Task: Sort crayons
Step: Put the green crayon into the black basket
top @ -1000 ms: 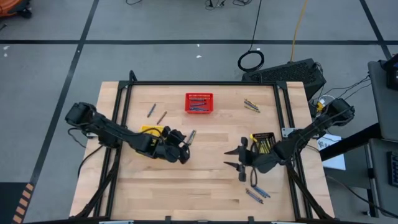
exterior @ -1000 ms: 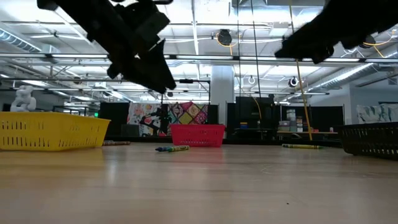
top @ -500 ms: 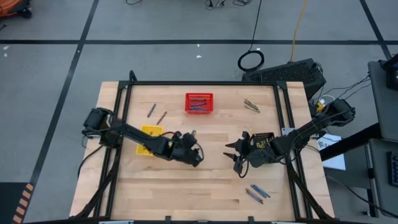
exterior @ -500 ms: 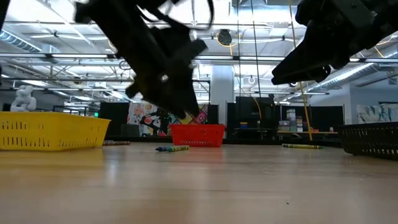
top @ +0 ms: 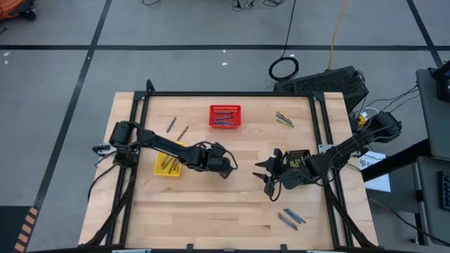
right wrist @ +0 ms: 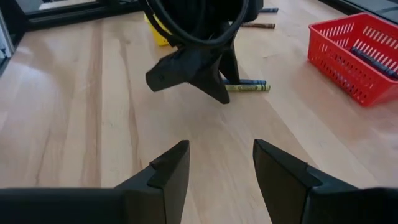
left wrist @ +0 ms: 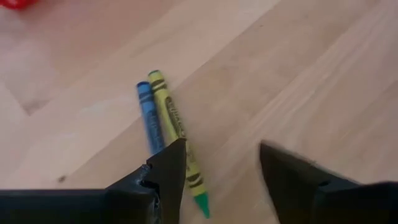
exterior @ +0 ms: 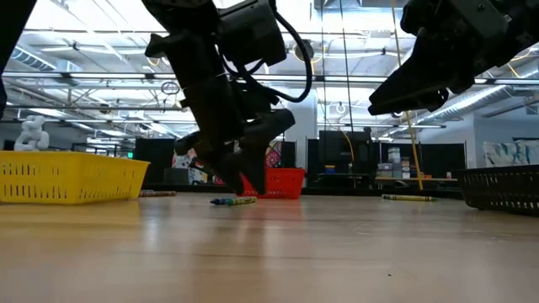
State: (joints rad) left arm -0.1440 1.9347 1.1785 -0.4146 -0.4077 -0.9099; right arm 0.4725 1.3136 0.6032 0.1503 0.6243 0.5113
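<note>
1. Wooden tabletop [top: 232, 204] under a workshop ceiling of bright strip lights; crayons scattered on it in several small groups.
2. Nearest to the work: a blue crayon [left wrist: 150, 118] and a yellow crayon [left wrist: 176, 134], lying side by side and touching, just ahead of and below the left pincer [left wrist: 217, 171].
3. Left pincer [top: 226, 167] now reached out from beside the yellow basket [top: 167, 160] toward mid-tabletop, lower than a second ago, half open and empty, one finger over the pair.
4. Likely meaning: approach nearly finished, a grab of one of the two next; picking just one looks tricky with both touching.
5. Right pincer [top: 267, 177] hanging gaping and empty, unmoved for the last half second, facing the left one, beside the black basket [top: 298, 159].
6. Farther off: red basket [top: 225, 116] with crayons inside; more loose crayons [top: 290, 218] near the right pincer.
</note>
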